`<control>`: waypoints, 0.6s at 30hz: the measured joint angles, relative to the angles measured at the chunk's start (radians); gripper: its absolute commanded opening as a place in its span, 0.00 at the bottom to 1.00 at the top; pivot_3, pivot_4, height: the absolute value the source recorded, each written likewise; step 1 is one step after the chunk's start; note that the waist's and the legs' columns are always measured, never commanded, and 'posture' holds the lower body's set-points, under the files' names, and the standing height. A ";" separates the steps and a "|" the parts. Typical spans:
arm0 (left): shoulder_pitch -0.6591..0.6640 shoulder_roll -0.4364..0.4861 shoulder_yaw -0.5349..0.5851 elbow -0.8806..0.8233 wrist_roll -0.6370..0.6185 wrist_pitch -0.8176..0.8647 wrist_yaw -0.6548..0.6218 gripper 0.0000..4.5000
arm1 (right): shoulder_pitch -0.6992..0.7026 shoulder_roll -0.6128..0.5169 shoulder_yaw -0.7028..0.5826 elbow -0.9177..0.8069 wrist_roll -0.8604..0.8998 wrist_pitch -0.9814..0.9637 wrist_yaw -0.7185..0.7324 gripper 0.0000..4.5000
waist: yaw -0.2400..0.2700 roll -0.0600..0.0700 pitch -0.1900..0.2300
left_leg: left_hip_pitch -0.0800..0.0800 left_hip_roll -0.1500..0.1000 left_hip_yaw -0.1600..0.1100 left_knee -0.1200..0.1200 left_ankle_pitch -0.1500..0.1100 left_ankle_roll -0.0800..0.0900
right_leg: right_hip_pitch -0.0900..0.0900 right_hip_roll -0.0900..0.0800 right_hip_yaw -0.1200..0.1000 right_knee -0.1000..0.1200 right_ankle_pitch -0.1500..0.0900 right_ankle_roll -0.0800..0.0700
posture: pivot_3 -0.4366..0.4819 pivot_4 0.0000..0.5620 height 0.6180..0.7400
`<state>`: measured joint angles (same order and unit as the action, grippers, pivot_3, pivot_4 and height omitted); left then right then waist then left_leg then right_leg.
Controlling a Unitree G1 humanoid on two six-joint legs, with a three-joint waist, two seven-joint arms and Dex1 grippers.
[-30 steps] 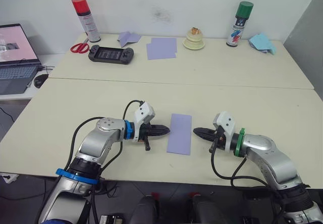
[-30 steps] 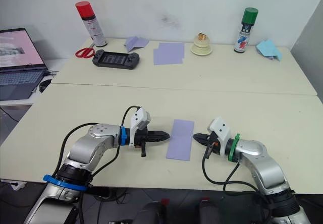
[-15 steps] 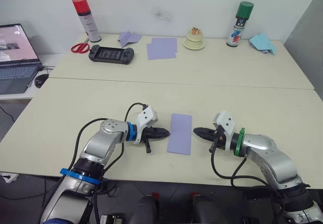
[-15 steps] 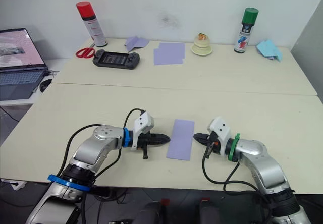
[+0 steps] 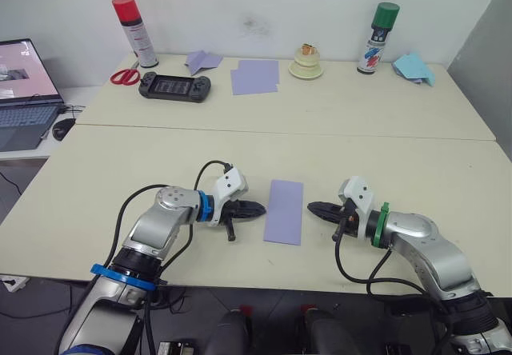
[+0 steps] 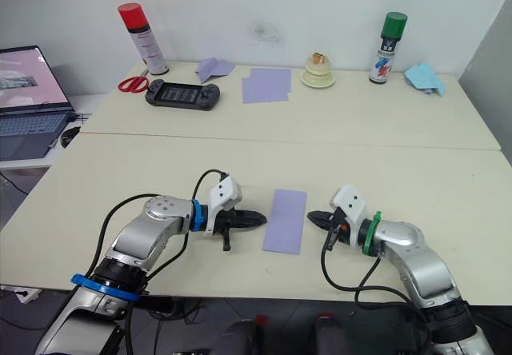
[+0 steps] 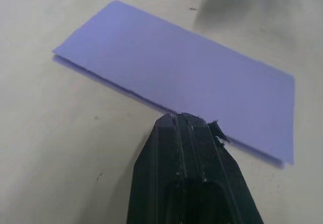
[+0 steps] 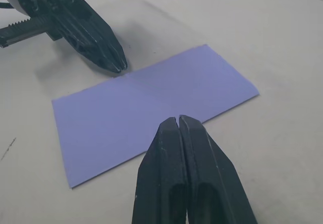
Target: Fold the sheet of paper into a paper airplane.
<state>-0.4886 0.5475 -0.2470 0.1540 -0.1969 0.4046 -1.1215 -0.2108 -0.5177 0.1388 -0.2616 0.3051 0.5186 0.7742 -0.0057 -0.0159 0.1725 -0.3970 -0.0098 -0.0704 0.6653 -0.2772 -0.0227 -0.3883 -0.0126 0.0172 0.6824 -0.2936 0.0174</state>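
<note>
Sheet position: the sheet of paper (image 5: 285, 211) lies flat on the near table (image 5: 120, 179), in the lower centre of the left eye view, directly between the two grippers.
Sheet form: the left wrist view shows two layers along the edge facing the left arm, so the sheet appears already folded in half lengthwise; the folded side seems to face the right arm.
Long axis: it runs from the near table edge away toward the far table, leaning slightly, so each gripper points straight at a long side.
Left gripper: the left gripper (image 5: 258, 208) lies low over the table with its fingers pressed together, holding nothing; its tip is at the layered long edge, just touching or a hair short of it.
Right gripper: the right gripper (image 5: 314, 208) is likewise closed and empty, its tip just beside the opposite long edge, overlapping that edge in the right wrist view.
Nearer arm: the left tip sits closer to the paper than the right, though both are near.
Key relation: the open layered edge faces the left fingers, so that side is likely the one to be lifted, with the right tip placed to pin the sheet.
Far table: spare lavender sheets (image 5: 255, 76), a flatter lavender plane (image 5: 203, 59) and light-blue folded paper (image 5: 413, 67) lie well apart from the work.
</note>
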 measured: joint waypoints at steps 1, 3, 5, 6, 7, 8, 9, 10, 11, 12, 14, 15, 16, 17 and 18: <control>0.000 0.000 -0.004 0.004 0.003 -0.003 -0.001 0.00 | 0.000 0.000 0.000 0.000 0.000 0.000 -0.001 0.01 | 0.000 0.000 0.000 | 0.000 0.000 0.000 0.000 0.000 0.000 | 0.000 0.000 0.000 0.000 0.000 0.000 | 0.48 0.27 1.00; 0.000 -0.002 -0.006 0.008 0.009 -0.016 -0.002 0.00 | 0.000 0.000 0.000 0.000 0.000 0.000 -0.006 0.01 | 0.000 0.000 0.000 | 0.000 0.000 0.000 0.000 0.000 0.000 | 0.000 0.000 0.000 0.000 0.000 0.000 | 0.48 0.27 1.00; 0.000 -0.006 -0.006 0.008 0.016 -0.022 -0.002 0.00 | 0.004 0.000 0.000 -0.005 0.000 0.000 -0.011 0.01 | 0.000 0.000 0.000 | 0.000 0.000 0.000 0.000 0.000 0.000 | 0.000 0.000 0.000 0.000 0.000 0.000 | 0.48 0.27 1.00; 0.000 -0.009 -0.007 0.008 0.016 -0.022 -0.002 0.00 | 0.005 0.000 0.000 -0.009 0.000 0.000 -0.011 0.01 | 0.000 0.000 0.000 | 0.000 0.000 0.000 0.000 0.000 0.000 | 0.000 0.000 0.000 0.000 0.000 0.000 | 0.48 0.27 1.00; 0.000 -0.014 -0.007 0.008 0.017 -0.022 -0.002 0.00 | 0.005 0.000 0.000 -0.012 0.000 0.000 -0.011 0.01 | 0.000 0.000 0.000 | 0.000 0.000 0.000 0.000 0.000 0.000 | 0.000 0.000 0.000 0.000 0.000 0.000 | 0.48 0.27 1.00; 0.000 -0.021 -0.007 0.008 0.017 -0.022 -0.002 0.00 | 0.005 -0.001 0.000 -0.013 0.000 0.000 -0.011 0.01 | 0.000 0.000 0.000 | 0.000 0.000 0.000 0.000 0.000 0.000 | 0.000 0.000 0.000 0.000 0.000 0.000 | 0.48 0.27 1.00; 0.000 -0.024 -0.009 0.009 0.019 -0.023 -0.002 0.00 | 0.006 -0.001 0.000 -0.015 0.000 0.000 -0.012 0.01 | 0.000 0.000 0.000 | 0.000 0.000 0.000 0.001 0.000 0.000 | 0.000 0.000 0.000 0.000 0.000 0.000 | 0.48 0.27 1.00; 0.000 -0.027 -0.011 0.012 0.020 -0.025 -0.002 0.00 | 0.006 -0.002 0.000 -0.018 0.000 0.000 -0.012 0.01 | 0.000 0.000 0.000 | 0.000 0.000 0.000 0.001 0.000 0.000 | 0.000 0.000 0.000 0.000 0.000 0.000 | 0.48 0.27 1.00; 0.000 -0.030 -0.011 0.014 0.021 -0.026 -0.001 0.00 | 0.007 -0.004 0.000 -0.018 0.000 0.000 -0.013 0.01 | 0.000 0.000 0.000 | 0.000 0.000 0.000 0.001 0.000 0.000 | 0.000 0.000 0.000 0.000 0.000 0.000 | 0.48 0.27 1.00; -0.001 -0.033 -0.011 0.015 0.021 -0.026 -0.001 0.00 | 0.007 -0.004 0.000 -0.018 0.000 0.000 -0.013 0.01 | 0.000 0.000 0.000 | 0.000 0.000 0.000 0.001 0.000 0.000 | 0.000 0.000 0.000 0.000 0.000 0.000 | 0.48 0.27 1.00; -0.001 -0.040 -0.011 0.015 0.021 -0.025 -0.001 0.00 | 0.008 -0.004 0.000 -0.018 0.000 0.000 -0.014 0.01 | 0.000 0.000 0.000 | 0.000 0.000 0.000 0.001 0.000 0.000 | 0.000 0.000 0.000 0.001 0.000 0.000 | 0.48 0.27 1.00; -0.001 -0.044 -0.011 0.015 0.021 -0.023 -0.001 0.00 | 0.009 -0.005 0.000 -0.018 0.000 0.000 -0.014 0.01 | 0.000 0.000 0.000 | 0.000 0.000 0.000 0.001 0.000 0.000 | 0.000 0.000 0.000 0.001 0.000 0.000 | 0.48 0.27 1.00; -0.001 -0.046 -0.011 0.015 0.020 -0.022 -0.001 0.00 | 0.013 -0.006 0.000 -0.019 0.000 0.000 -0.013 0.01 | 0.000 0.000 0.000 | 0.000 0.000 0.000 0.001 0.000 0.000 | 0.000 0.000 0.000 0.000 0.000 0.000 | 0.48 0.27 1.00; -0.001 -0.046 -0.011 0.015 0.020 -0.021 -0.001 0.00 | 0.018 -0.007 0.000 -0.019 0.000 0.000 -0.013 0.01 | 0.000 0.000 0.000 | 0.000 0.000 0.000 0.001 0.000 0.000 | 0.000 0.000 0.000 0.001 0.000 0.000 | 0.48 0.27 1.00; -0.002 -0.046 -0.011 0.015 0.020 -0.020 -0.001 0.00 | 0.021 -0.008 0.000 -0.019 0.000 0.000 -0.013 0.01 | 0.000 0.000 0.000 | 0.000 0.000 0.000 0.001 0.000 0.000 | 0.000 0.000 0.000 0.001 0.000 0.000 | 0.48 0.27 1.00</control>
<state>-0.4904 0.5014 -0.2582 0.1694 -0.1771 0.3847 -1.1224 -0.1893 -0.5260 0.1386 -0.2802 0.3052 0.5186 0.7608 -0.0058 -0.0159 0.1724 -0.3971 -0.0098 -0.0706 0.6661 -0.2769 -0.0224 -0.3880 -0.0125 0.0171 0.6830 -0.2933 0.0169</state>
